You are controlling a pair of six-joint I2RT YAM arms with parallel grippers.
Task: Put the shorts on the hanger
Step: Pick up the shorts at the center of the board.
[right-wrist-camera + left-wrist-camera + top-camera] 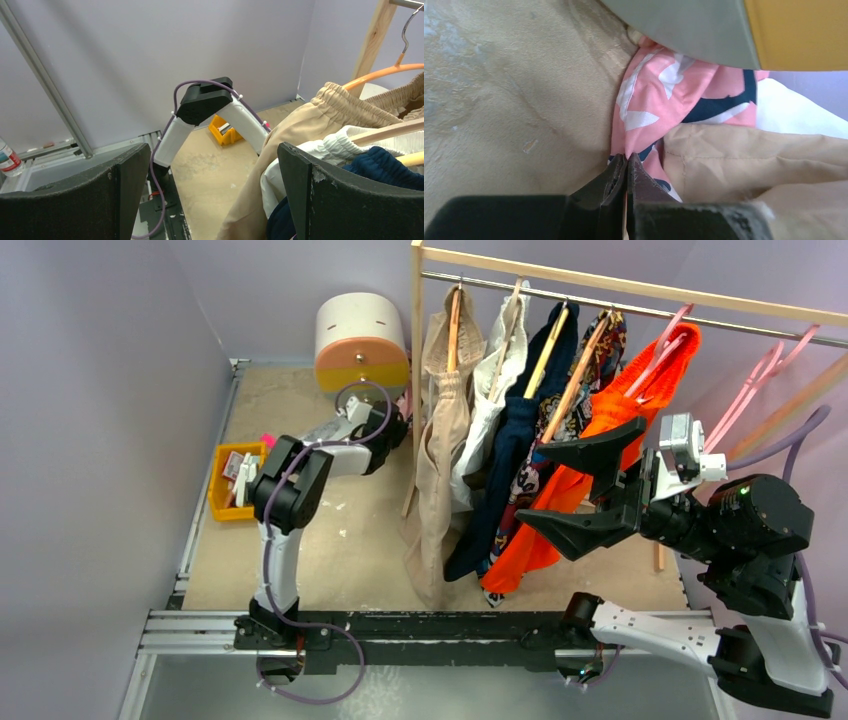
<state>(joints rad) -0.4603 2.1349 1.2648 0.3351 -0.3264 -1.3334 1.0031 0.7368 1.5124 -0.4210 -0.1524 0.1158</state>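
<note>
The shorts (664, 97) are pink with a navy-and-white print. They lie bunched on the table between the round container and a beige garment. Only a sliver of them (405, 400) shows in the top view. My left gripper (626, 159) is shut on a fold of the shorts at table level, and it sits by the container in the top view (392, 425). An empty pink hanger (757, 385) hangs at the right end of the rail. My right gripper (530, 486) is open and empty, held in the air in front of the hanging clothes (212, 152).
A white and orange round container (362, 340) stands at the back. A yellow bin (232, 485) sits at the left table edge. The rail (620, 302) holds beige (445, 440), white, navy, patterned and orange (605, 440) garments on a wooden frame (416, 350).
</note>
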